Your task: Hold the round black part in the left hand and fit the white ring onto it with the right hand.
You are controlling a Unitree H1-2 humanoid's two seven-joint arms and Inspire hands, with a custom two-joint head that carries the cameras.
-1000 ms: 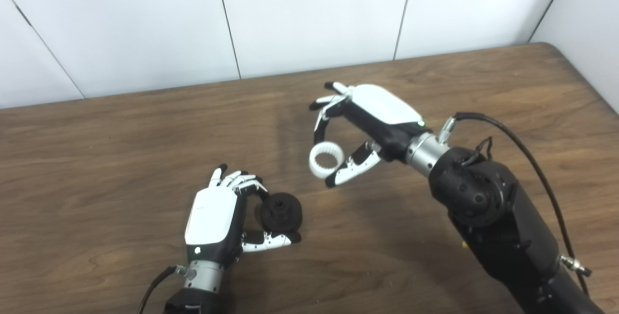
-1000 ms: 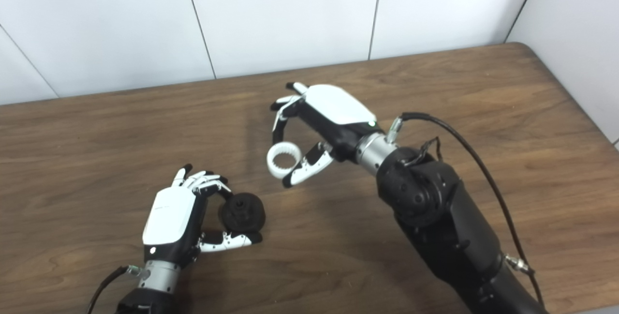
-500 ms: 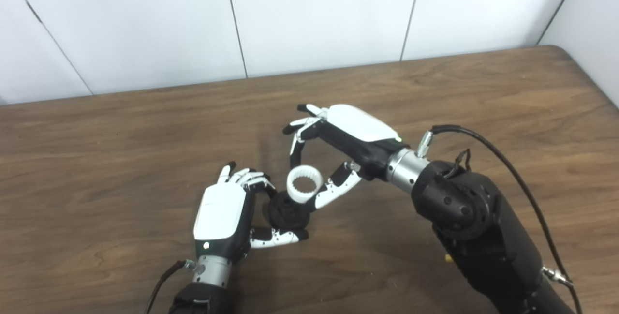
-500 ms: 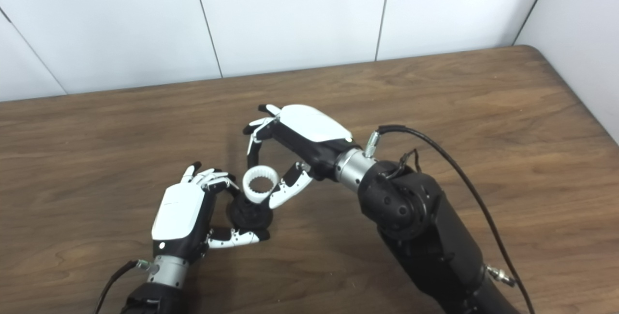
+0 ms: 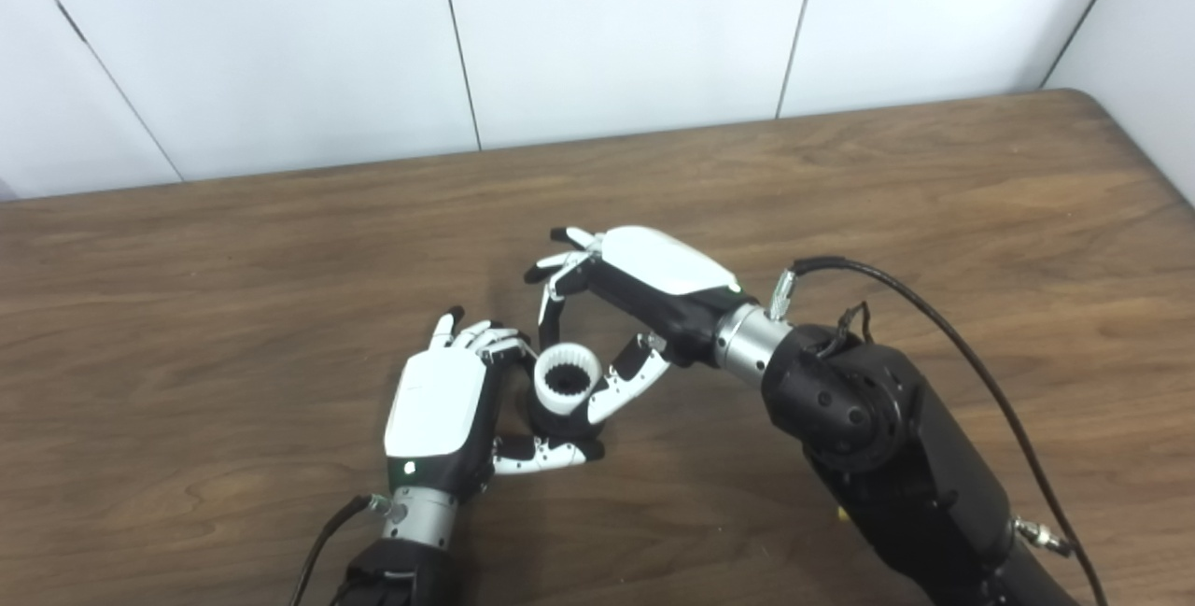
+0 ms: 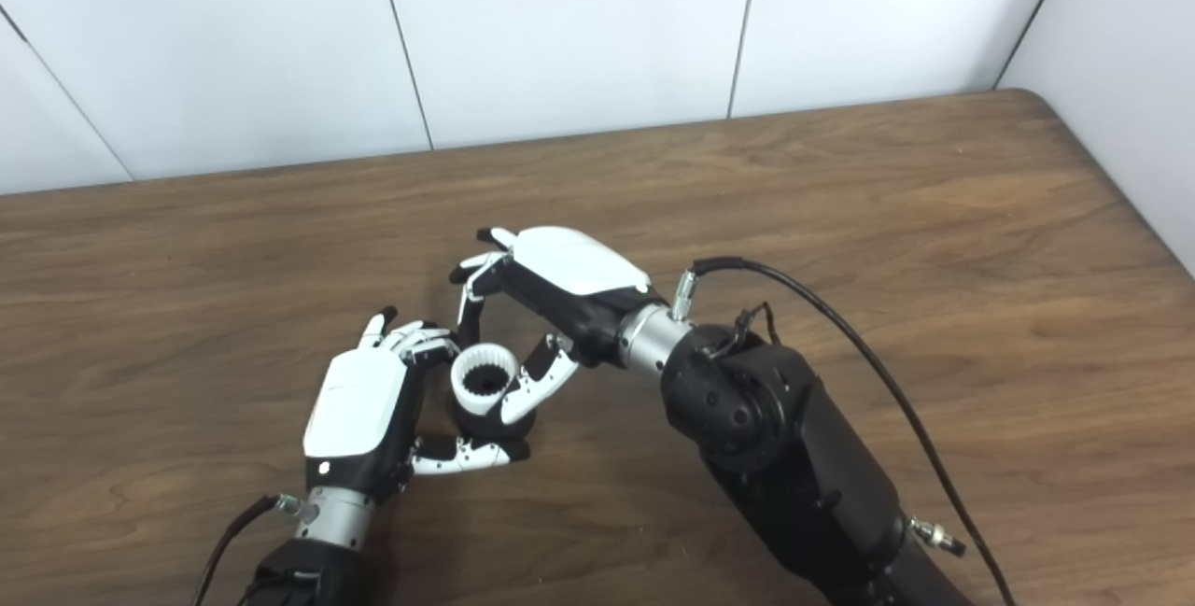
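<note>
While your left hand gripped the black part, your right hand pinched the white ring on top; it needed keeping level and pressing straight down.

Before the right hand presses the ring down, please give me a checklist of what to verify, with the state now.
1. Left hand holds the black part: ok.
2. Right hand holds the white ring: ok.
3. Ring sits over the black part: ok.
4. Ring fully seated: cannot tell.
5. Ring teeth lined up with the part: cannot tell.
6. Left fingers clear of the ring: cannot tell.
</note>
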